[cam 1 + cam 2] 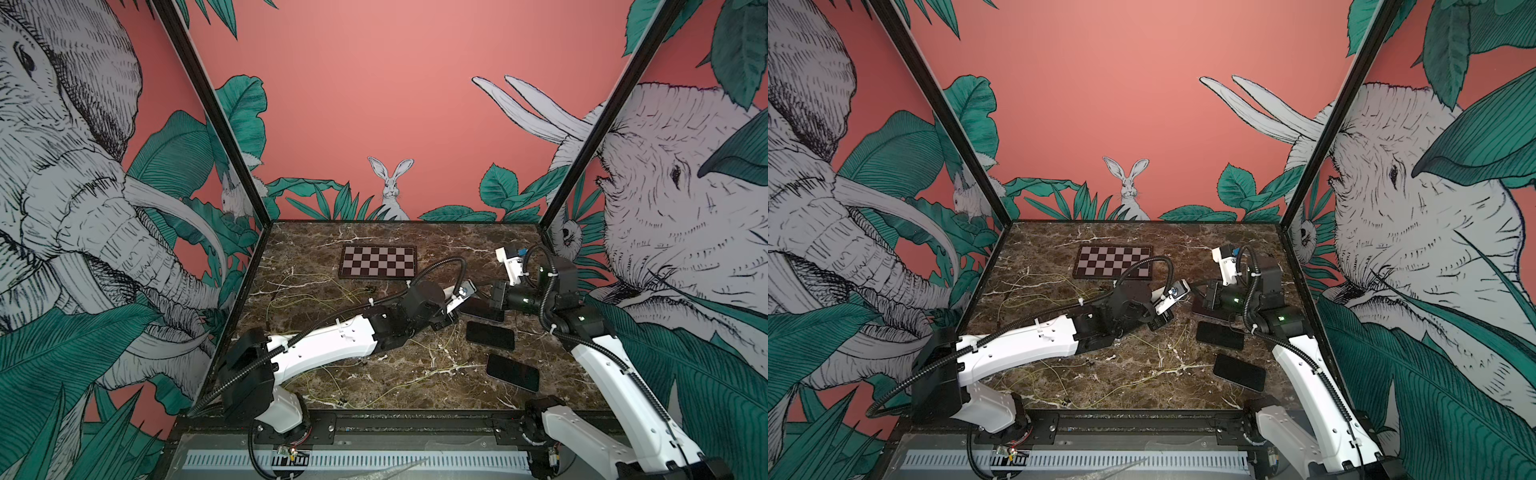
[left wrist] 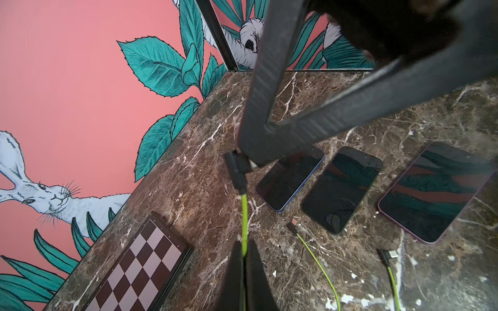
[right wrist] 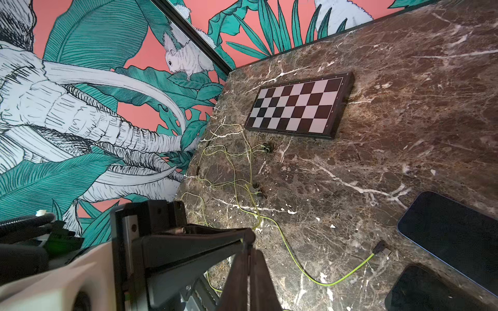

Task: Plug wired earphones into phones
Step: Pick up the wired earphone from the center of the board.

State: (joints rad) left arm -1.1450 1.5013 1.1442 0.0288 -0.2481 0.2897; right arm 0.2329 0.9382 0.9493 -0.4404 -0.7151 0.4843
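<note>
- Left gripper clenched on a green cord.
- Right gripper pinches its plug.
- Three phones lie at three o'clock on the table.

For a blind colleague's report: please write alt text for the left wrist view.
The left pincer grips a yellow-green earphone cord while the right pincer pinches its dark plug above the marble table. Three black phones lie alongside, unplugged.
</note>
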